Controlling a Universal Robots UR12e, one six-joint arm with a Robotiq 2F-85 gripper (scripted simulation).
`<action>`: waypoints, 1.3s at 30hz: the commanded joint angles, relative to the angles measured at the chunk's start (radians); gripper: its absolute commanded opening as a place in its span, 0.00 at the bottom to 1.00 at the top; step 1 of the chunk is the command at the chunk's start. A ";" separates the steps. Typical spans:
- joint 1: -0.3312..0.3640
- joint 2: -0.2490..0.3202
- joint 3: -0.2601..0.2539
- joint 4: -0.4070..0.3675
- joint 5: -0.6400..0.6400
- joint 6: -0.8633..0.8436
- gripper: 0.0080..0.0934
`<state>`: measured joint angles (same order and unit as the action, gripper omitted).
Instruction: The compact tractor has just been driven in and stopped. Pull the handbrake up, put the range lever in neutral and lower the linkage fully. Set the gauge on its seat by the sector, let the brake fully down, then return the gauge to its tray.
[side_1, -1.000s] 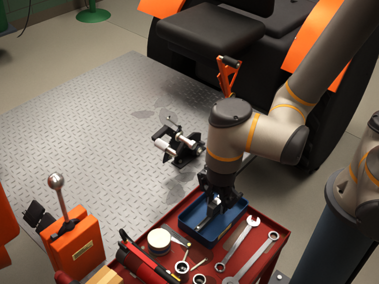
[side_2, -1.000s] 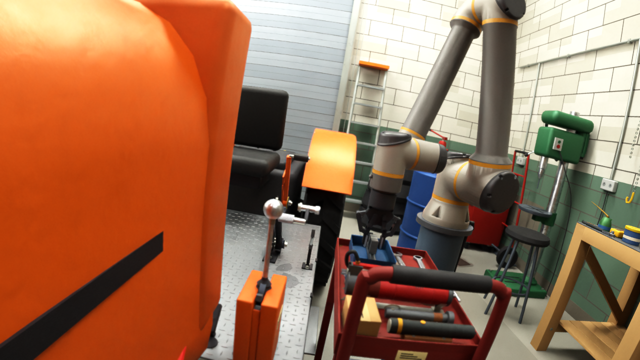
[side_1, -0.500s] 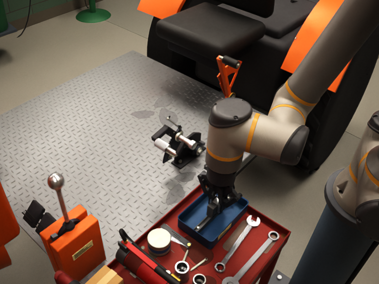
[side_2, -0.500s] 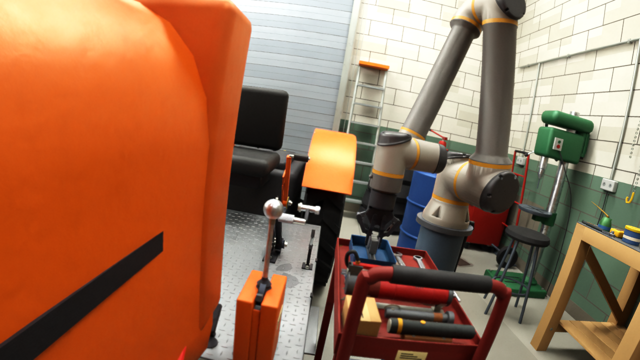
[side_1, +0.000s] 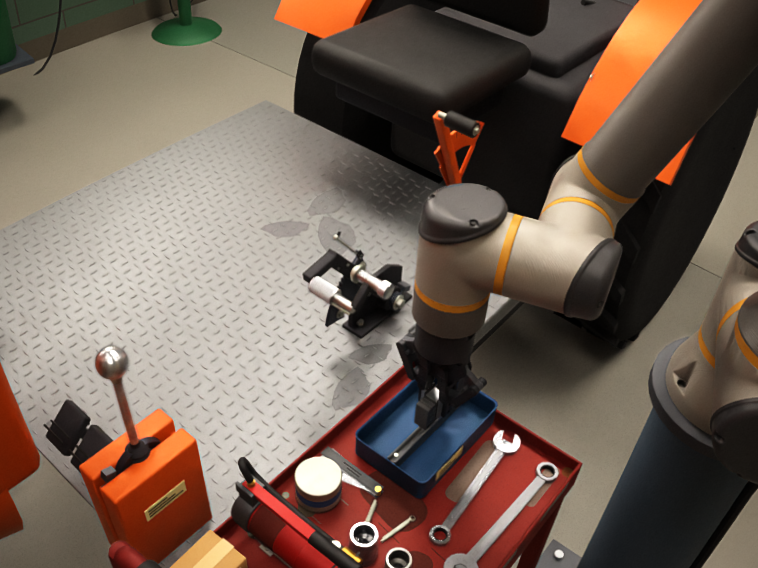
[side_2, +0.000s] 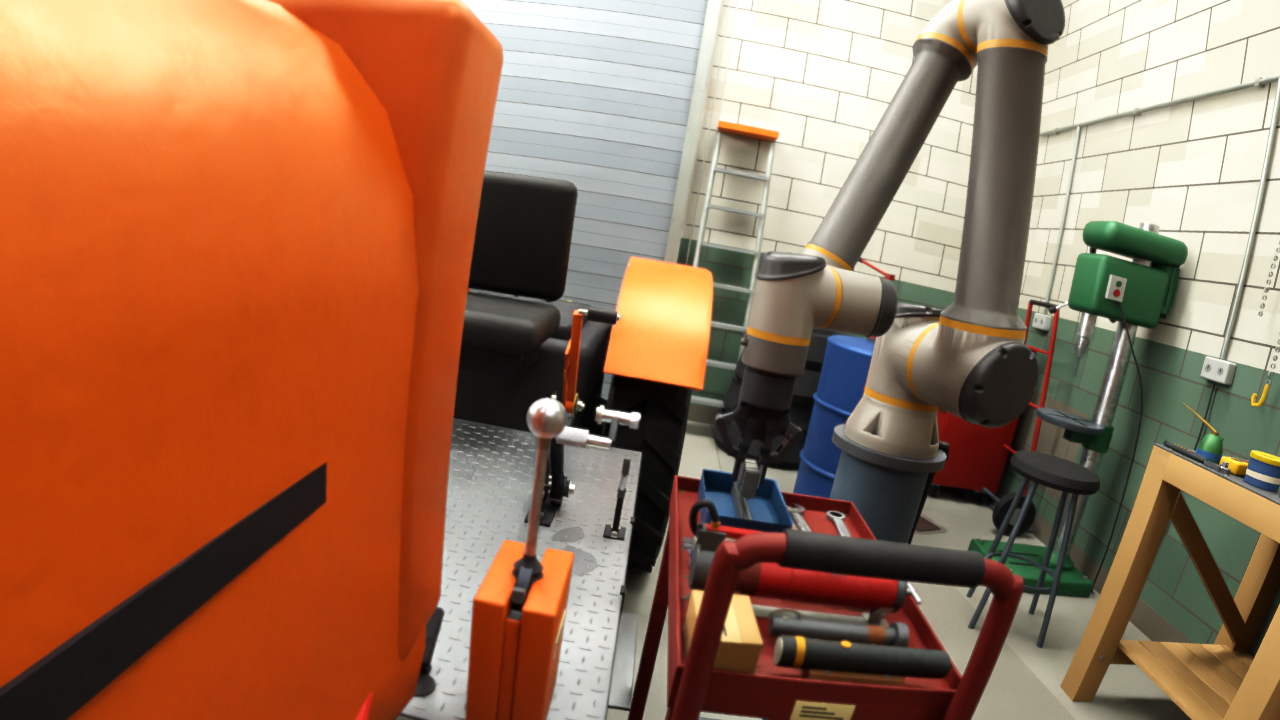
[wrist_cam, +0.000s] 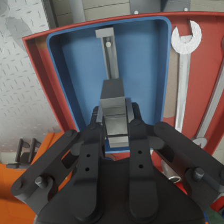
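The gauge (wrist_cam: 112, 100) is a grey block. It lies in the blue tray (side_1: 426, 436) on the red cart. I grip it in my closed gripper (side_1: 430, 411), down inside the tray (wrist_cam: 111, 66). A separate thin bar runs away from me along the tray floor. The linkage lever sits on the tread plate behind the cart, its white grip lowered. The range lever (side_1: 119, 392) with a steel ball stands on an orange box at the left. The orange handbrake stands by the seat.
The red cart (side_1: 428, 489) also carries two spanners (side_1: 483, 477), a tape roll (side_1: 318, 483), sockets and a grease gun. The tractor seat (side_1: 422, 55) and orange fender are behind. My arm's base (side_2: 895, 466) stands right of the cart.
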<state>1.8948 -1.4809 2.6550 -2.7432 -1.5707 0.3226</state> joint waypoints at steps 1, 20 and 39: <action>0.000 -0.013 -0.003 0.012 0.000 0.000 0.00; 0.000 -0.227 -0.058 0.282 0.000 0.000 0.00; 0.000 -0.290 -0.085 0.371 0.000 0.001 0.00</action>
<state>1.8948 -1.7716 2.5719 -2.3707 -1.5708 0.3232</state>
